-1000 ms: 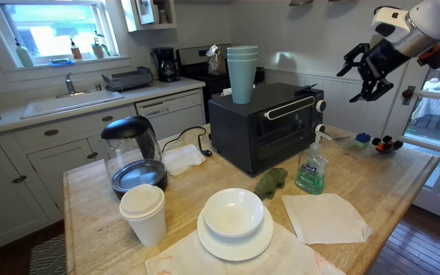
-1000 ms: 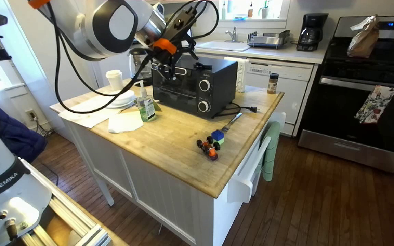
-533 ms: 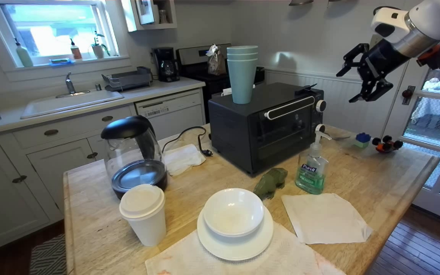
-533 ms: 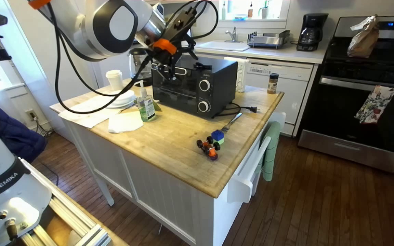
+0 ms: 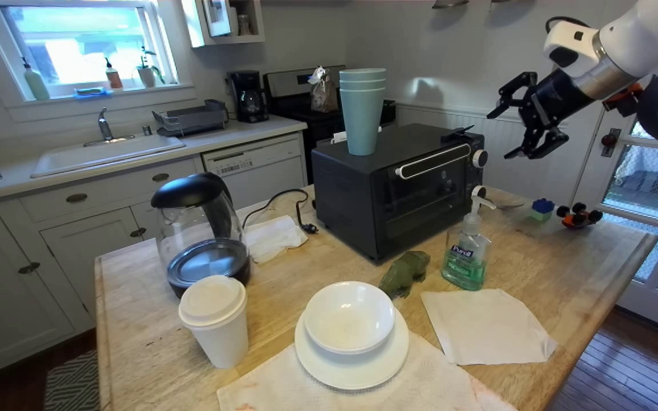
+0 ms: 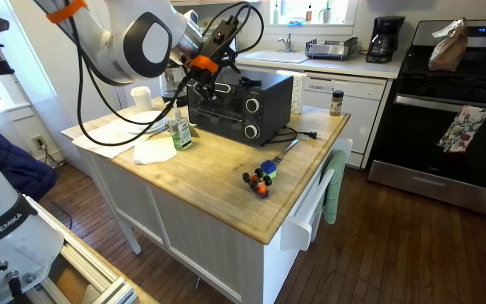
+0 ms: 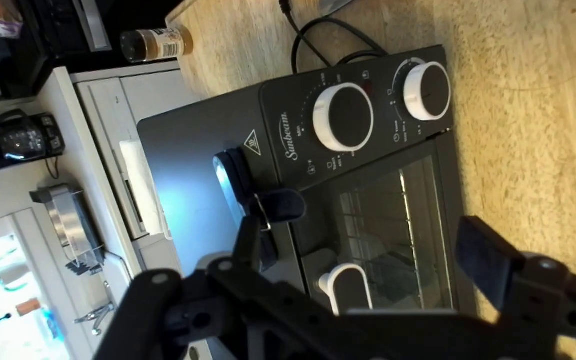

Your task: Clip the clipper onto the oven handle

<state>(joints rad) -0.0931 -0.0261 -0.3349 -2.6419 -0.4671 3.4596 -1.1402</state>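
Wrist view: one clipper (image 7: 242, 187), black, is lying on top of the toaster oven (image 7: 193, 120), its flap crossing the front edge; one end is disappearing behind the gripper (image 7: 360, 235). One oven handle (image 5: 435, 161), white-edged, is running across the upper part of the oven's glass door (image 5: 426, 197), near the clipper but apart from it; it is showing whole in an exterior view, while the gripper is masking much of it in the wrist view.

Two fingers (image 7: 488, 262) are standing spread wide, apart from clipper and oven handle; their mounting is blurring at the bottom of the wrist view.

Two white-rimmed knobs (image 7: 345, 117) are facing outward beside the glass door. Three pale blue-green cups (image 5: 362, 117), nested, are standing on the oven in an exterior view.

One sanitizer bottle (image 5: 466, 257) is standing before the oven; one green figure (image 5: 406, 274), its shape hard to make out, is sitting near it. One bowl (image 5: 349, 317) is resting on one plate (image 5: 352, 374); one lidded white cup (image 5: 215, 322) is standing near one kettle (image 5: 209, 265), which the arm (image 6: 148, 42) is partly hiding in an exterior view.

One orange toy (image 6: 258, 181) with black wheels, one blue-and-green block (image 6: 269, 167), one fork (image 6: 287, 150) and one spice jar (image 6: 336, 104) are occupying the tabletop (image 6: 209, 177). The arm is running out of frame in both exterior views.
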